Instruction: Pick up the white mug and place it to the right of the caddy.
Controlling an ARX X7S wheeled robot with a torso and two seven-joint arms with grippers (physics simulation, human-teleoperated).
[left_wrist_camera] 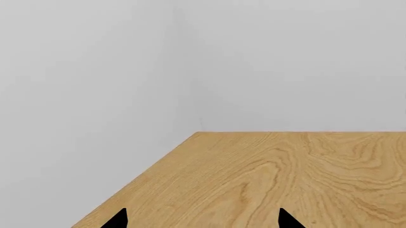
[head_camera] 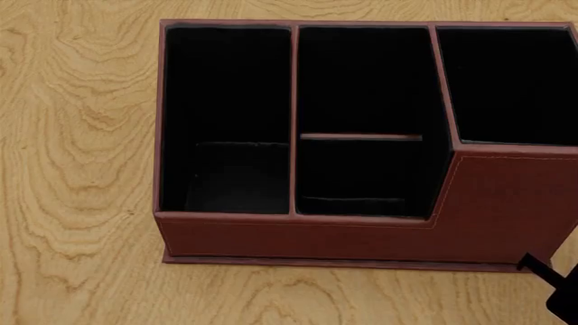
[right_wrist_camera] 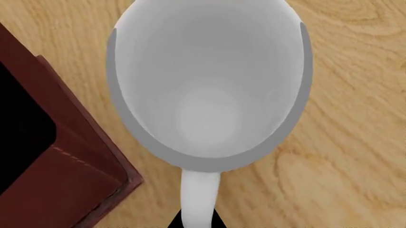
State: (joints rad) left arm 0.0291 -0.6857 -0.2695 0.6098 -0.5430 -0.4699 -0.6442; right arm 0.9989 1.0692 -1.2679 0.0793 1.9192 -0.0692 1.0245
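Caddy [head_camera: 361, 230] on table [head_camera: 72, 169], filling centre and right of head view; three compartments side by side, middle one split by a cross divider, right section tallest. In right wrist view, white mug [right_wrist_camera: 209, 85] upright on table [right_wrist_camera: 355, 142] just beside caddy [right_wrist_camera: 57, 166] corner, not touching

Light wood-grain table [left_wrist_camera: 266, 180] w/ swirly knots; plain pale grey walls [left_wrist_camera: 95, 71] meet at corner.

White mug [right_wrist_camera: 209, 95] – reddish-brown caddy [head_camera: 361, 233] (black-lined) – light wood-grain table [head_camera: 72, 169]
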